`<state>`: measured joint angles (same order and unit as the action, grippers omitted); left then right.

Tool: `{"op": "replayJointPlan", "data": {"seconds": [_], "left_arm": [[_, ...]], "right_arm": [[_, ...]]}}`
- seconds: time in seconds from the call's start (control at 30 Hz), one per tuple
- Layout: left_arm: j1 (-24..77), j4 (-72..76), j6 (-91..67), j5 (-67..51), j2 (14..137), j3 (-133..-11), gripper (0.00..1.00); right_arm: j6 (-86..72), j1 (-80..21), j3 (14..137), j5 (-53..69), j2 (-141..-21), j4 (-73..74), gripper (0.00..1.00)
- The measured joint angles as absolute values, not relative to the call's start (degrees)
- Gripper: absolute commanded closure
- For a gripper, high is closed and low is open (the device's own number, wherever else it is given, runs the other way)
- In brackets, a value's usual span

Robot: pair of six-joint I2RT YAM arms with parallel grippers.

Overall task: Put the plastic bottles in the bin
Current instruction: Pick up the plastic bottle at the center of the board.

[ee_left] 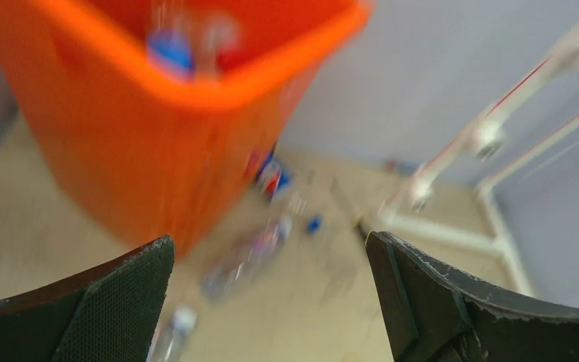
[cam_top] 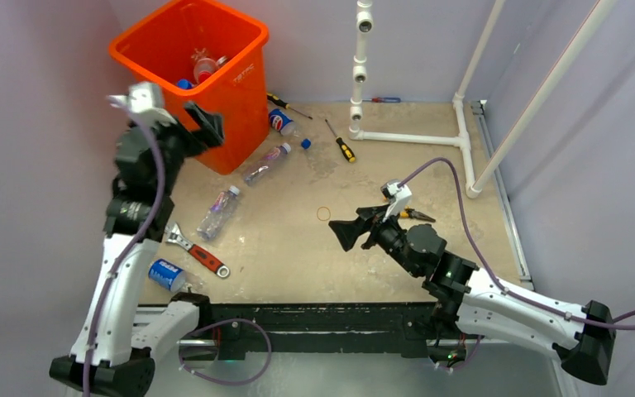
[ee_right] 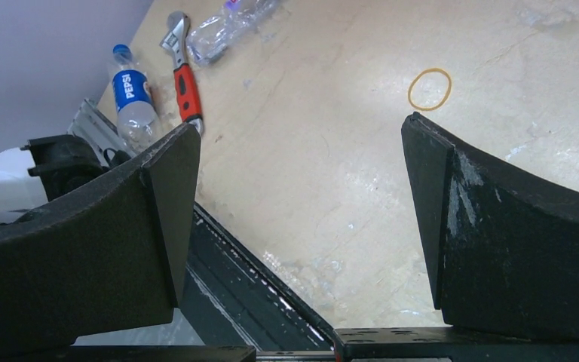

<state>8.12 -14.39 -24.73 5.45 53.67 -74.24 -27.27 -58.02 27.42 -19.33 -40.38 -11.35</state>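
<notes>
The orange bin (cam_top: 244, 70) stands at the back left with several bottles (cam_top: 202, 68) inside. My left gripper (cam_top: 201, 124) hangs open and empty just in front of the bin's near rim (ee_left: 271, 75); its own view is blurred. On the table lie a Pepsi bottle (cam_top: 281, 122) beside the bin, a clear bottle (cam_top: 266, 163) by its base, another clear bottle (cam_top: 218, 212), and a Pepsi bottle (cam_top: 167, 275) near the front edge. My right gripper (cam_top: 346, 235) is open and empty low over mid-table. Its view shows the front Pepsi bottle (ee_right: 132, 90).
A red-handled wrench (cam_top: 198, 252) lies between the two front-left bottles. Screwdrivers (cam_top: 341, 142) lie right of the bin. A rubber band (cam_top: 323, 213) is mid-table, pliers (cam_top: 413, 217) lie behind the right gripper, and a white pipe frame (cam_top: 413, 136) stands at the back right.
</notes>
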Motion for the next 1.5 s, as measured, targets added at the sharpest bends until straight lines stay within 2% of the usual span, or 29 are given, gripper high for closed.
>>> {"op": "replayJointPlan", "data": {"seconds": [0.2,0.43,0.67,0.9,1.17,1.37,1.5], "left_arm": [[12.5,-30.5,-26.3,8.2,54.3,-57.2,0.01],[19.7,-31.1,-30.7,16.3,57.4,-45.9,0.01],[20.8,-26.5,-28.9,24.1,71.6,-44.4,0.01],[20.6,-25.5,-25.9,31.9,84.6,-50.1,0.02],[13.6,-23.8,-24.8,29.6,90.8,-50.3,0.19],[12.8,-22.9,-24.4,26.2,92.0,-50.3,0.43],[13.0,-22.2,-24.4,24.5,92.1,-50.8,0.55]], "right_arm": [[-28.0,-58.0,27.4,-18.3,-43.7,-14.1,0.01],[-30.0,-58.0,26.3,-18.3,-43.9,-17.4,0.01],[-31.1,-58.0,23.8,-18.5,-41.1,-17.4,0.01],[-32.2,-58.0,20.6,-18.5,-39.2,-19.4,0.01],[-31.7,-58.0,19.9,-18.5,-38.8,-19.3,0.01],[-30.9,-58.0,19.9,-18.5,-38.5,-19.5,0.01],[-30.8,-58.0,19.9,-18.5,-38.6,-19.8,0.01]]}}
